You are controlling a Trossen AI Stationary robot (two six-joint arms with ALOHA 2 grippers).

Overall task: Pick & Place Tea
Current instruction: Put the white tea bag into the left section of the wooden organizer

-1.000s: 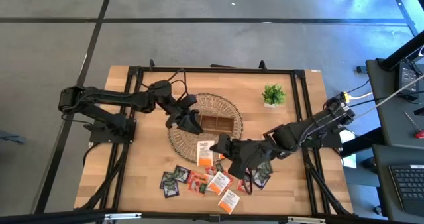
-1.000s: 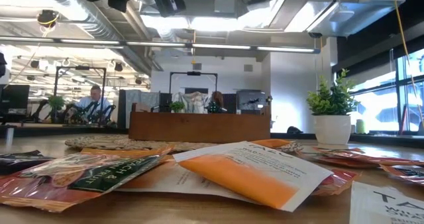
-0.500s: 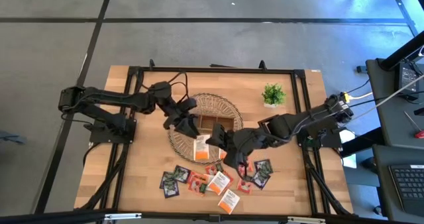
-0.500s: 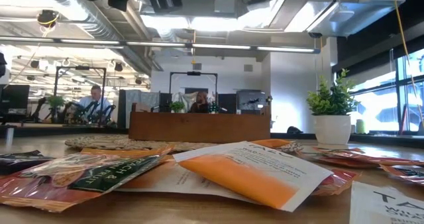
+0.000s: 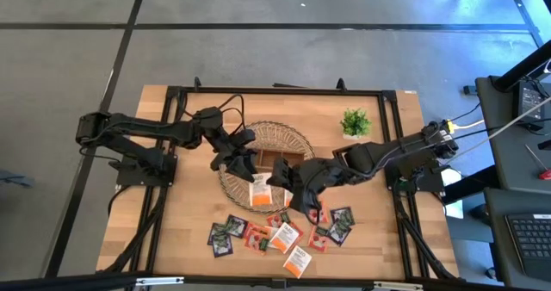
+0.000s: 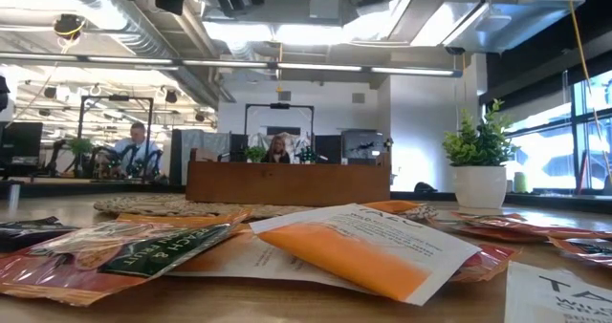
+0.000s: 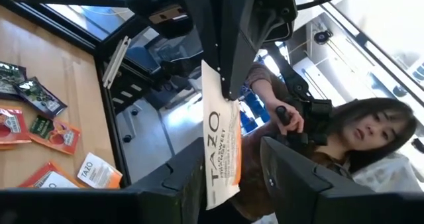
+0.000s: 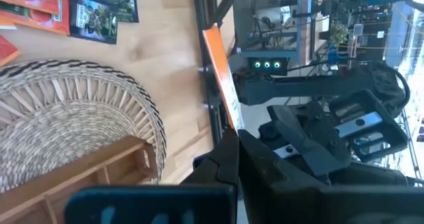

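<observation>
Many tea sachets [image 5: 274,232] on wooden table [image 5: 172,222], office beyond.

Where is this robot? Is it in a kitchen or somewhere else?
Not a kitchen. It looks like an open office or lab: rows of desks with screens and a person sitting at one, bare pipes and lamps on the ceiling, and the robot's wooden table on grey floor.

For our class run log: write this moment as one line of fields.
right hand: shut on tea sachet | left hand: open around sachet | place: above woven mat, beside wooden tray | stage: handover
</observation>
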